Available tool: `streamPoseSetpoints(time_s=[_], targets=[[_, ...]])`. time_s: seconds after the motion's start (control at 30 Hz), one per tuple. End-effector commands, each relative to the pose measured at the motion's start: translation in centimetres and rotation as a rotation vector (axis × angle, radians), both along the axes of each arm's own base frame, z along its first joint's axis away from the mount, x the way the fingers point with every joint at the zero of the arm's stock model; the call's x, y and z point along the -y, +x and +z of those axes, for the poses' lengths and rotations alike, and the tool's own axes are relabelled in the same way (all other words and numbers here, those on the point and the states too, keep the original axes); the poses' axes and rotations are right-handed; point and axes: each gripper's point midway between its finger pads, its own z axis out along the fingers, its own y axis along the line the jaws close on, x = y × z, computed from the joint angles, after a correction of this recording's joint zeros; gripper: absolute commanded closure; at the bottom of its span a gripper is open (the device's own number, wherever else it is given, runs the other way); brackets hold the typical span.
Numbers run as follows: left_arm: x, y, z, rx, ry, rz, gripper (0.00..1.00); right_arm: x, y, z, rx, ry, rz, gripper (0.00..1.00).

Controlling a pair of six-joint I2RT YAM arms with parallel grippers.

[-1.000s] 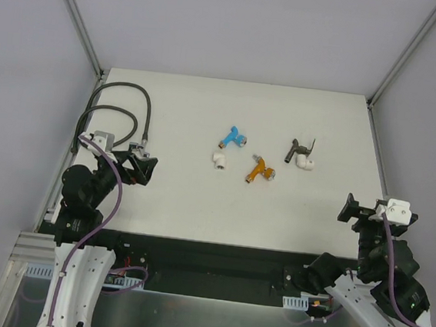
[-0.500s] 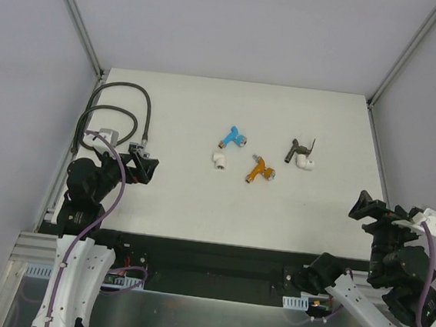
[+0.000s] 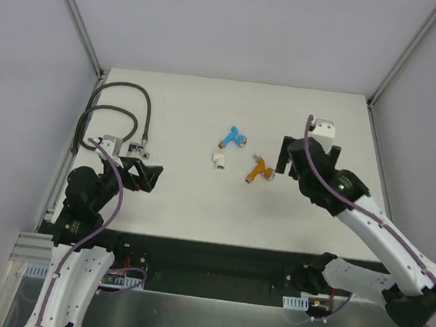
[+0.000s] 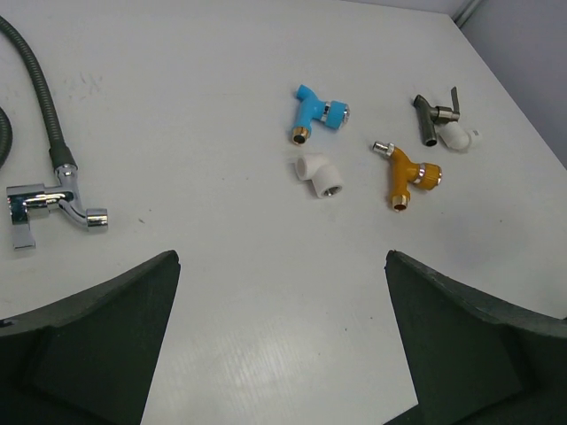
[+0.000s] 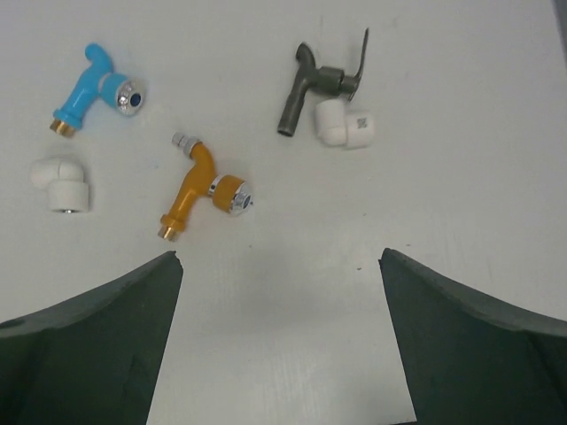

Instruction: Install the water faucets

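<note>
Three faucets lie mid-table. The orange faucet [image 3: 260, 168] is in the middle, the blue faucet [image 3: 234, 137] just beyond it and slightly left. The dark grey-brown faucet [image 5: 316, 84] is hidden under my right arm in the top view. In the right wrist view the orange faucet [image 5: 200, 187] and the blue faucet [image 5: 93, 88] lie just ahead. My right gripper [image 3: 286, 158] hovers open and empty beside the orange faucet; the wrist view shows it [image 5: 279, 258] holding nothing. My left gripper [image 3: 149, 175] is open and empty at the left, far from the faucets [image 4: 282, 261].
One white elbow fitting [image 3: 219, 159] lies near the blue faucet; another [image 5: 344, 124] touches the grey faucet. A black hose [image 3: 120, 100] with a chrome fitting [image 4: 53, 199] curls at the far left. Walls and frame posts enclose the table.
My right arm has swung from the table's near right corner up and left, and now sits over the grey faucet beside the orange one. My left gripper shifted slightly right and toward the near edge.
</note>
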Motion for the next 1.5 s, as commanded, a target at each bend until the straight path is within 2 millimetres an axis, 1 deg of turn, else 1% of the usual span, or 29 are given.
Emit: streamPoseSetpoints(time_s=[0.0,0.07,0.1,0.17,0.2,0.27,0.3,0.4,0.47,0.5,0.53,0.57,0.6,0.67,0.7,0.77,0.8,0.87,0.9,0.93,0.97,1.03,1.13,1.3,1.37,1.4,1.43,1.47], targets=[[-0.1,-0.4,1.1,0.038,0.023,0.005,0.01,-5.1,1.8,-3.2,-0.188,0.187,0.008,0.02],[0.1,-0.6,1.2,0.044,0.027,-0.005,0.01,-6.6,2.5,-4.4,-0.240,0.240,0.006,0.01],[0.2,-0.7,1.3,0.050,0.031,-0.008,0.01,-7.6,3.2,-5.9,-0.277,0.254,-0.016,0.03],[0.4,-0.9,1.2,0.053,0.046,-0.021,0.01,-8.7,3.8,-7.1,-0.313,0.276,-0.028,0.04],[0.4,-0.9,1.2,0.059,0.056,-0.024,0.01,-9.5,4.4,-8.2,-0.338,0.288,-0.052,0.05],[0.2,-1.0,1.1,0.053,0.059,-0.012,0.01,-10.3,4.9,-9.3,-0.365,0.300,-0.069,0.09],[0.4,-1.1,1.2,0.054,0.058,-0.021,0.01,-10.9,5.4,-10.2,-0.383,0.311,-0.094,0.10],[0.7,-1.4,1.3,0.061,0.057,-0.040,0.01,-11.8,6.3,-12.0,-0.418,0.304,-0.132,0.15],[0.8,-1.5,1.3,0.064,0.057,-0.041,0.01,-12.4,6.7,-12.7,-0.433,0.314,-0.150,0.18],[0.8,-1.6,1.3,0.066,0.058,-0.041,0.01,-12.5,6.9,-13.8,-0.456,0.299,-0.165,0.18],[0.9,-1.6,1.3,0.064,0.057,-0.044,0.01,-12.9,7.2,-13.9,-0.456,0.311,-0.178,0.19],[0.9,-1.7,1.3,0.067,0.058,-0.047,0.01,-12.9,7.4,-14.4,-0.460,0.303,-0.192,0.20],[0.9,-1.7,1.3,0.066,0.060,-0.051,0.01,-12.9,7.5,-15.4,-0.474,0.290,-0.209,0.21],[1.1,-1.8,1.3,0.065,0.061,-0.057,0.01,-12.9,7.9,-15.9,-0.473,0.284,-0.238,0.23],[1.1,-1.8,1.3,0.070,0.060,-0.060,0.01,-12.7,7.8,-16.9,-0.492,0.263,-0.255,0.23],[1.2,-1.9,1.2,0.066,0.061,-0.063,0.01,-12.8,8.0,-17.5,-0.501,0.259,-0.270,0.25],[1.2,-1.9,1.2,0.066,0.062,-0.067,0.01,-12.7,8.0,-18.4,-0.516,0.243,-0.281,0.26],[1.3,-2.0,1.2,0.065,0.062,-0.073,0.01,-12.7,8.0,-19.1,-0.523,0.235,-0.294,0.29],[1.3,-2.0,1.2,0.065,0.062,-0.074,0.01,-12.6,7.9,-19.8,-0.535,0.223,-0.303,0.30],[1.4,-2.0,1.2,0.063,0.062,-0.076,0.01,-12.5,7.9,-20.2,-0.544,0.217,-0.307,0.34],[1.4,-2.0,1.1,0.063,0.063,-0.079,0.01,-12.6,8.0,-20.8,-0.551,0.213,-0.307,0.36],[1.5,-2.0,1.0,0.059,0.065,-0.084,0.01,-12.7,7.9,-21.4,-0.563,0.205,-0.308,0.40],[1.6,-2.0,0.9,0.052,0.064,-0.090,0.01,-12.7,7.8,-22.0,-0.574,0.198,-0.307,0.43],[1.8,-1.9,0.6,0.036,0.066,-0.100,0.01,-11.8,7.2,-22.6,-0.575,0.169,-0.299,0.50],[1.9,-1.9,0.5,0.029,0.067,-0.108,0.01,-11.7,7.1,-22.5,-0.572,0.163,-0.278,0.55],[2.0,-1.9,0.4,0.025,0.066,-0.112,0.01,-11.6,6.9,-22.5,-0.573,0.154,-0.270,0.60],[2.1,-1.9,0.4,0.022,0.066,-0.115,0.01,-11.2,6.6,-22.8,-0.581,0.134,-0.259,0.62],[2.2,-1.8,0.2,0.013,0.067,-0.122,0.01,-11.0,6.5,-22.5,-0.574,0.134,-0.254,0.64]])
